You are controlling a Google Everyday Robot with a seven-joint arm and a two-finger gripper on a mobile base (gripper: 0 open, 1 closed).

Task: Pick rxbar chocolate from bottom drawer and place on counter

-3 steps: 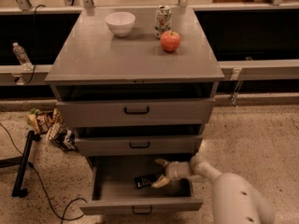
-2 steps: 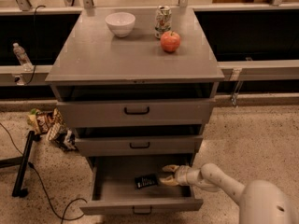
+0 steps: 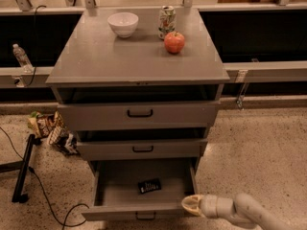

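Note:
The rxbar chocolate [image 3: 149, 186], a small flat black bar with pale lettering, lies on the floor of the open bottom drawer [image 3: 110, 199], near the middle. My gripper [image 3: 190, 205] is at the drawer's front right corner, to the right of and nearer than the bar, and not touching it. Its pale fingers point left over the drawer's front rim. The white arm runs off to the lower right. The grey counter [image 3: 110, 56] tops the cabinet above.
On the counter stand a white bowl [image 3: 123, 24], a can [image 3: 166, 20] and a red apple [image 3: 174, 42]. The two upper drawers [image 3: 139, 113] are slightly ajar. Snack bags [image 3: 50, 128] and a black stand with cables [image 3: 24, 169] lie on the floor at left.
My gripper has pulled back out of the drawer, from beside the bar toward the drawer's front right corner. The bar stays in the drawer.

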